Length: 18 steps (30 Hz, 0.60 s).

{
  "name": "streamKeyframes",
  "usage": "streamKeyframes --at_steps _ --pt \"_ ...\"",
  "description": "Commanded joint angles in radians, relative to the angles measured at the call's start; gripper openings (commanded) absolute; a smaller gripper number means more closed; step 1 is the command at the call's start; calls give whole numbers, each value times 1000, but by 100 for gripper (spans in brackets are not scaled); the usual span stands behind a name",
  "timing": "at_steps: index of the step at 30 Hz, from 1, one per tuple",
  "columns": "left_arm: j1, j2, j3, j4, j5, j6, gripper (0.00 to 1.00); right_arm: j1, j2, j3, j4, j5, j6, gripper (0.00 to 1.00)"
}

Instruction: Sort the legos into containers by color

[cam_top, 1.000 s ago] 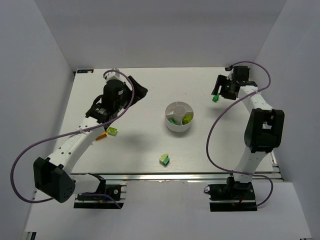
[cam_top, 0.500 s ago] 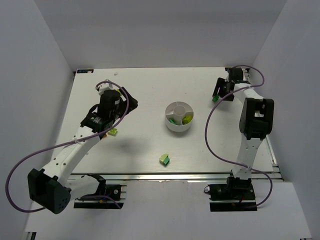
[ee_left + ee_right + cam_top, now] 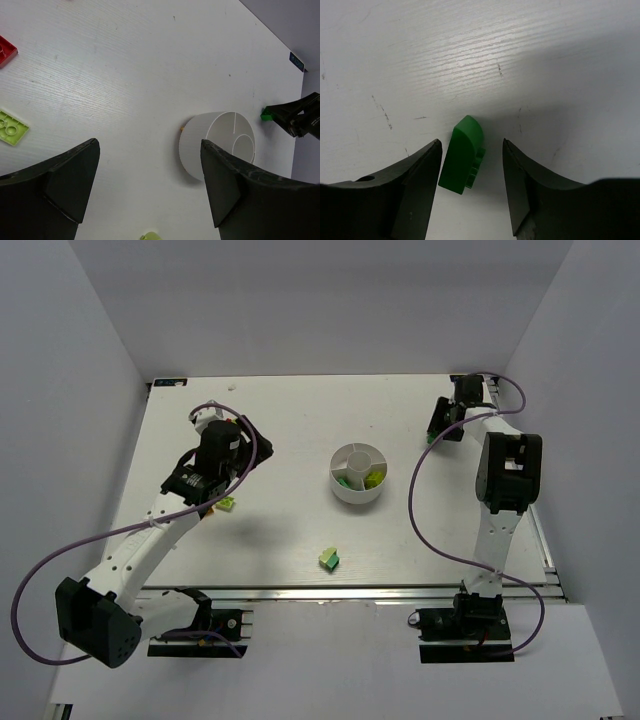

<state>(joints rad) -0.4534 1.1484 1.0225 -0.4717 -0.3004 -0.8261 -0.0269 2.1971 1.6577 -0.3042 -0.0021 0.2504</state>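
Observation:
A dark green lego [image 3: 462,155] lies on the table between the open fingers of my right gripper [image 3: 471,143], touching neither. In the top view my right gripper [image 3: 438,430] is at the far right and covers part of that lego. The white divided dish [image 3: 358,472] stands mid-table with green and lime legos in its wedges. My left gripper [image 3: 258,440] is open and empty, hovering left of the dish. Below it lie a lime lego [image 3: 228,503] and a red lego [image 3: 6,50]. A pale green and yellow pair [image 3: 329,558] lies near the front.
The left wrist view shows the dish [image 3: 220,145], the lime plate [image 3: 12,127], the dark green lego [image 3: 266,115] and a tiny orange bit [image 3: 182,128] against the dish wall. White walls enclose the table on three sides.
My right gripper has come down around the dark green lego, now partly hidden in the top view. My left arm drew back toward the near left, then stayed still.

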Motion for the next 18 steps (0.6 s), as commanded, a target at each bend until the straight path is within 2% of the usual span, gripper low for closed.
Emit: streamKeyframes --at_steps 1,6,10,12,14,16,17,18 --pt "4 -7 1 -18 -19 1 91 -5 0 -13 30 11 15 56" --pt "5 -7 -1 -19 -22 2 91 -5 -7 -7 33 -35 -5 38" --pt "5 -32 -19 -22 -31 -4 91 -5 -56 -19 25 -84 -31 19" --pt "5 -52 -38 -19 -42 -5 91 -5 -134 -51 20 -195 -91 10" --pt "7 -65 -51 -7 -49 -2 92 -5 -245 -117 13 -434 -245 0" --pt "12 -82 -70 -1 -52 5 92 1 -408 -206 -22 -716 -452 0" --pt "15 -88 -76 -1 -57 10 92 19 -492 -257 -53 -810 -590 0" --pt "22 -108 -102 1 -60 8 93 104 -596 -303 -176 -888 -829 0"
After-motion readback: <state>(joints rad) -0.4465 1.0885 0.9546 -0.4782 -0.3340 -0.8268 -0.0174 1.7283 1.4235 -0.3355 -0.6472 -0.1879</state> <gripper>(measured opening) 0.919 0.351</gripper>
